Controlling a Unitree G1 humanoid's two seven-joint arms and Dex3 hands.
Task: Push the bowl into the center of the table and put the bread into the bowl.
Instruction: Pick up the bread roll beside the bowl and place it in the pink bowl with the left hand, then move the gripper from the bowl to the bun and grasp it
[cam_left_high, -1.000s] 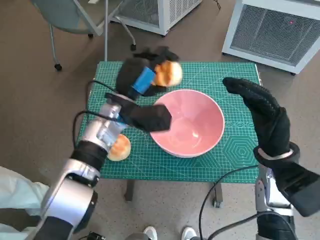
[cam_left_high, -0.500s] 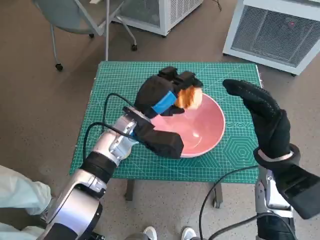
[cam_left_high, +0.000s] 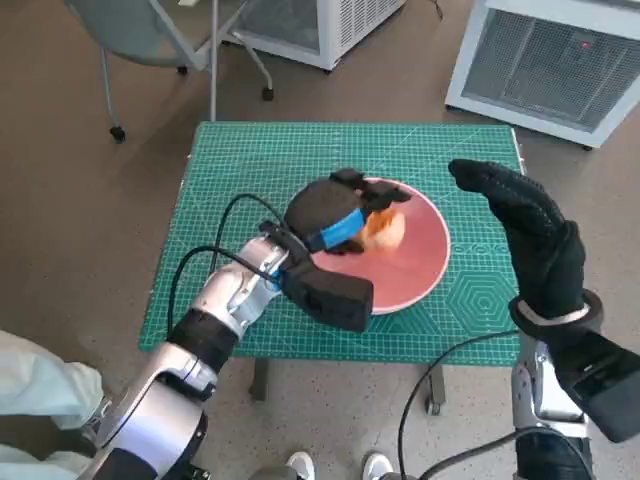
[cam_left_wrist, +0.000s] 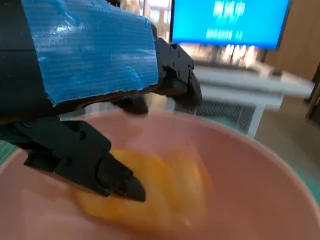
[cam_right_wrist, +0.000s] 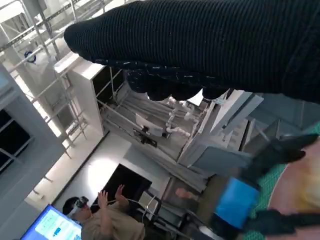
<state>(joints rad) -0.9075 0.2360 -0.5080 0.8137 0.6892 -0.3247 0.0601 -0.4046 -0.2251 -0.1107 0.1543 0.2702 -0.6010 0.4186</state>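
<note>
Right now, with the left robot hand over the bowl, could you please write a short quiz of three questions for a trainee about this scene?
1. True or false: the bread is above the inside of the pink bowl.
2. Which robot hand has let go of the bread?
A. left robot hand
B. right robot hand
3. Fill in: the bowl stands on a ______ cutting mat.

Key: 1 true; 2 A; 3 green.
</note>
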